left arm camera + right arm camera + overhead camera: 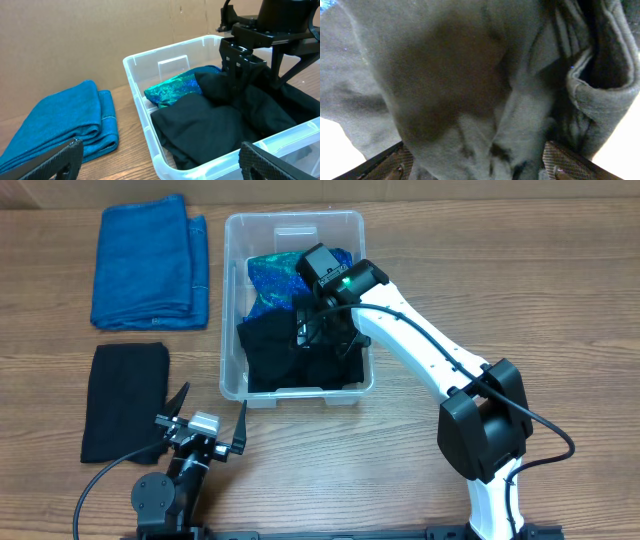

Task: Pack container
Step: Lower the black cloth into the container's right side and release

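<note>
The clear plastic container (232,300) stands at the table's middle and also shows in the left wrist view (137,95). It holds a sparkly teal cloth (268,278) at the back and black cloth (270,352) in front. My right gripper (322,330) is down inside the container, with its fingers spread wide and black cloth (470,100) bunched between them (477,167). My left gripper (207,418) is open and empty, raised at the container's front left corner (160,159).
A folded blue towel (150,265) lies left of the container, also seen in the left wrist view (65,125). A folded black cloth (125,400) lies at front left, beside my left arm. A cardboard wall (100,35) stands behind the table.
</note>
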Controlling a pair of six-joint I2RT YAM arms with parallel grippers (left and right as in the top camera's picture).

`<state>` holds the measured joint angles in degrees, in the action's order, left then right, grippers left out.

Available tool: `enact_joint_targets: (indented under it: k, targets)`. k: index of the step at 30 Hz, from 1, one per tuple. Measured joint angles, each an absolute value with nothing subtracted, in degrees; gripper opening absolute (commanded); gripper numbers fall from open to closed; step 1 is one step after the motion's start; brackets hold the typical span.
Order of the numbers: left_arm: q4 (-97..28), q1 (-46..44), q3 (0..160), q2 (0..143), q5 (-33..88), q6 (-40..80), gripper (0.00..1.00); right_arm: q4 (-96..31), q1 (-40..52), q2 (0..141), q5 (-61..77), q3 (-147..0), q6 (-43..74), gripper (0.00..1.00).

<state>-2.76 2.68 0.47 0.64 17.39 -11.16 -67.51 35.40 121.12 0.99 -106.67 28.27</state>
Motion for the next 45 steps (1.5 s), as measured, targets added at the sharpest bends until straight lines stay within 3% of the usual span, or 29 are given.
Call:
enact_joint_targets:
  k: [2,7,9,12,25,33,39,45]
  targets:
    - [-2.8,2.7,0.5,0.6,17.4,-11.2,1.00,-69.6,35.4,121.1,-0.4,-108.2,27.6,0.78]
    - [-2.8,2.7,0.5,0.6,17.4,-11.2,1.00,-68.1,35.4,121.1,-1.2,-116.4,24.2,0.33]
    - [-2.8,2.7,0.5,0.6,17.4,-11.2,1.00,-66.8,35.4,121.1,0.2,-116.5,23.4,0.28]
    - [-2.8,2.7,0.5,0.6,17.4,-11.2,1.00,-65.1,35.4,121.1,1.1,-116.5,22.8,0.04]
    - [-2.8,2.7,0.5,0.6,17.4,-11.2,1.00,-42.4,35.4,121.1,0.6,-96.9,22.4,0.04]
    - [-2.8,2.7,0.5,0.6,17.4,-11.2,1.00,-41.0,35.4,121.1,2.4,-94.5,22.4,0.04]
    - [-2.8,2.7,0.5,0.6,17.4,-11.2,1.00,-45.0,35.4,120.0,2.1,-102.3,21.0,0.12]
    - [-2.8,2.7,0.5,0.6,17.4,-11.2,1.00,-43.6,35.4,118.8,2.1,-103.3,20.9,0.12]
